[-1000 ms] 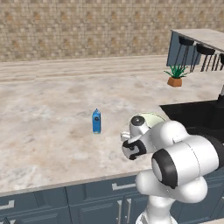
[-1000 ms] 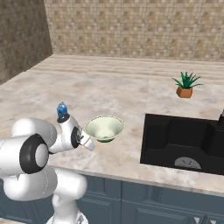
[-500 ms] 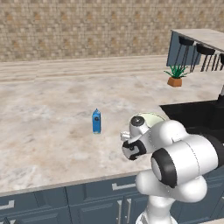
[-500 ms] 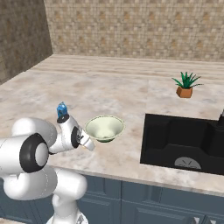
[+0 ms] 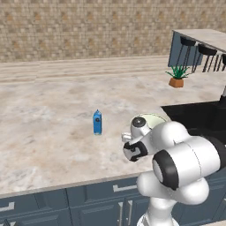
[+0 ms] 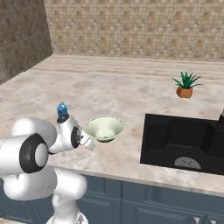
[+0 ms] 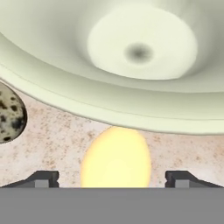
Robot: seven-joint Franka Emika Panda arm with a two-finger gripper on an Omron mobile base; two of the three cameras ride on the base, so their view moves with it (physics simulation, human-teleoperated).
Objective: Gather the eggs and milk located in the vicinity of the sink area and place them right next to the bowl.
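Left base view: we see the milk (image 5: 97, 122) upright on the marble desk (image 5: 44, 114), apart from the bowl (image 5: 152, 119), whose rim peeks out behind the arm; the black sink area (image 5: 198, 115) sits to the right, a potted plant (image 5: 176, 77) beyond it. Right base view: the bowl (image 6: 104, 128) rests on the desk (image 6: 109, 87) left of the sink area (image 6: 183, 142), the milk (image 6: 61, 111) tops out behind the arm, plant (image 6: 186, 85) far back. Hand view: the claw (image 7: 112, 179) is spread wide — the egg lies on the desk between the fingertips (image 7: 43, 178), no visible contact, so released. The egg sits just beside the bowl (image 7: 87, 94) rim; a speckled dark lump (image 7: 9, 111) lies at left, also by the rim.
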